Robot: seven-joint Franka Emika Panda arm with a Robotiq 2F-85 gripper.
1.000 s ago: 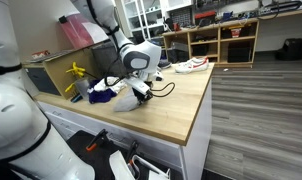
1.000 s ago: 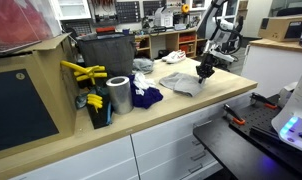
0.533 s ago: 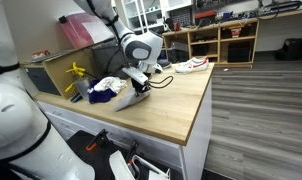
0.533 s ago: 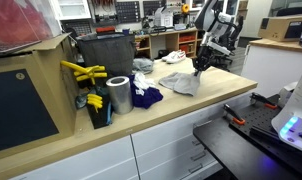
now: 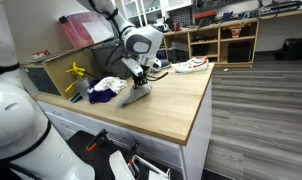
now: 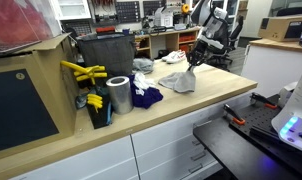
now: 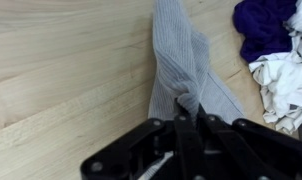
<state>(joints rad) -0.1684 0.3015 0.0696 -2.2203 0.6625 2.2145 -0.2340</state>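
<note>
Claw (image 7: 188,108): pinched shut on one end of the sock.
Sock (image 7: 176,55): long axis runs from the claw toward the frame's top, low end on the table (image 7: 61,60).

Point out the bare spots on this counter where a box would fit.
Widest free patch: bare wood countertop, from the grey knit cloth held by the gripper out to the counter's edges. Crowded: purple cloth, white cloth and metal can bunch beside the black bin.
</note>
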